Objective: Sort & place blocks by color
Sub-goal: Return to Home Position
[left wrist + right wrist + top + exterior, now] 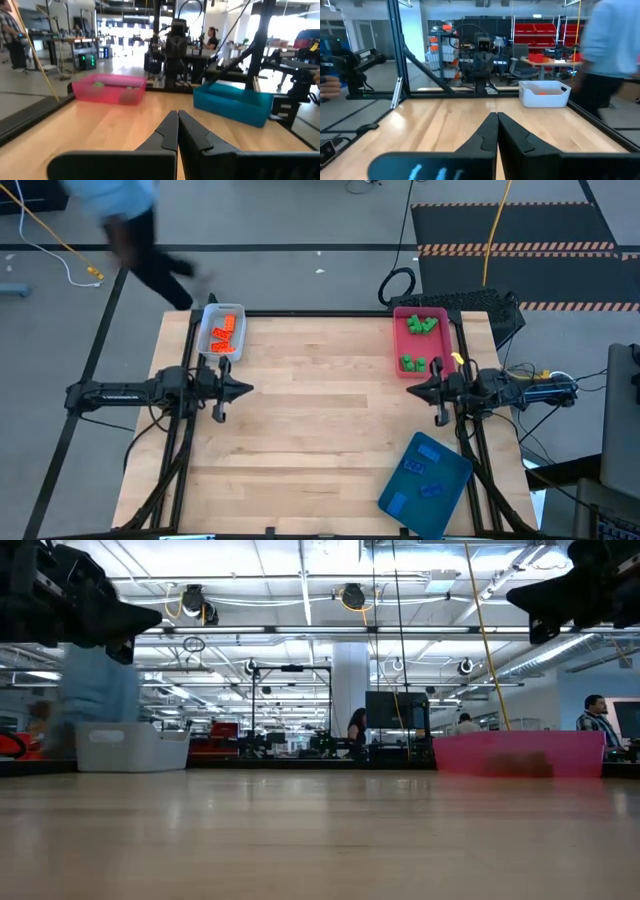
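Waiting arms: the left gripper (243, 389) and right gripper (412, 392) hang over the table (320, 440), tips facing each other. The right one is just beside the pink tray (397, 345); the left one is well apart from it, across the table.
Finger state: each wrist view shows its own two dark fingers pressed together into a wedge, holding nothing.
Green blocks (420, 326): inside the pink tray, in two clusters, one towards each end.
Orange blocks (225, 335): in the pale grey tray (207, 330), level with the pink tray on the table's opposite side.
Blue blocks (415, 466): in the blue tray (452, 472), which sits askew on the pink tray's side, past the right gripper.
High view alone: looks down into all three trays; shows a tiny yellow piece (457, 360) just beside the pink tray's outer wall, and a blurred person (120, 210) beyond the grey tray.
Low view alone: shows the pink and grey trays side-on, walls only; a dark blur shows through the translucent pink wall.
Materials: pale planked wood with visible grain in a dark metal frame; thin rectangular plastic trays; small studded bricks.
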Available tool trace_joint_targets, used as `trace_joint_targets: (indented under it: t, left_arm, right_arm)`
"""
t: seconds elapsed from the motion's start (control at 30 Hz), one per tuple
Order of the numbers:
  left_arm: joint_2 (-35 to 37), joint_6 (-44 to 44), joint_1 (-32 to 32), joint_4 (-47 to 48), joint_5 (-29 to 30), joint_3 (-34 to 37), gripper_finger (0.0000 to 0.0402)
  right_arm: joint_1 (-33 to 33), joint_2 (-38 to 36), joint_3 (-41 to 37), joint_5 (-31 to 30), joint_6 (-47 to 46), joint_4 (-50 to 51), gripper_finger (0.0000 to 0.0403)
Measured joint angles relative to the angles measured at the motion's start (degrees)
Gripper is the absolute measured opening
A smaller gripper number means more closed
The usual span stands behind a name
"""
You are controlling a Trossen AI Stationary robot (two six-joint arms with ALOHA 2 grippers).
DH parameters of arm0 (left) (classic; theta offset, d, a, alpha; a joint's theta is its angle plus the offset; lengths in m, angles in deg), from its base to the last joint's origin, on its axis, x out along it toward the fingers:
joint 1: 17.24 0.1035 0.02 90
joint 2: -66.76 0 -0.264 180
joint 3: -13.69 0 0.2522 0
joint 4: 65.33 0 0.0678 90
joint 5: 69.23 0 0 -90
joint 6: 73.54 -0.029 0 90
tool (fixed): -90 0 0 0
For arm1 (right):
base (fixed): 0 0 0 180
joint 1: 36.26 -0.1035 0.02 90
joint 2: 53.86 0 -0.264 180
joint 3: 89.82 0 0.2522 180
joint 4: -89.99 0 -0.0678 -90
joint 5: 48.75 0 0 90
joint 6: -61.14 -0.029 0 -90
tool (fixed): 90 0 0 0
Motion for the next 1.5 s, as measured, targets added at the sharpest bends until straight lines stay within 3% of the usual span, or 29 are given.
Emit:
trace_joint_targets:
  t: [0.23, 0.43, 0.57, 1.5]
  left_arm:
    - [0.0, 0.4, 0.0, 1.6, -0.1, 0.0, 0.0002]
    - [0.0, 0.4, 0.0, 2.1, 0.5, 0.0, 0.0002]
    - [0.0, -0.3, 0.0, 1.6, 1.2, 0.0, 0.0002]
    - [-0.1, -4.4, 0.0, 3.0, 1.2, 0.0, 0.0014]
  right_arm:
    - [0.0, 0.0, -2.1, 0.0, 1.0, -2.2, 0.0000]
    - [0.0, 0.1, -7.8, -2.2, 3.4, -13.4, 0.0000]
    - [0.2, 0.1, -7.9, -6.3, 3.8, -11.0, 0.0000]
    - [0.1, 0.2, -8.1, -6.0, 3.5, -5.7, 0.0000]
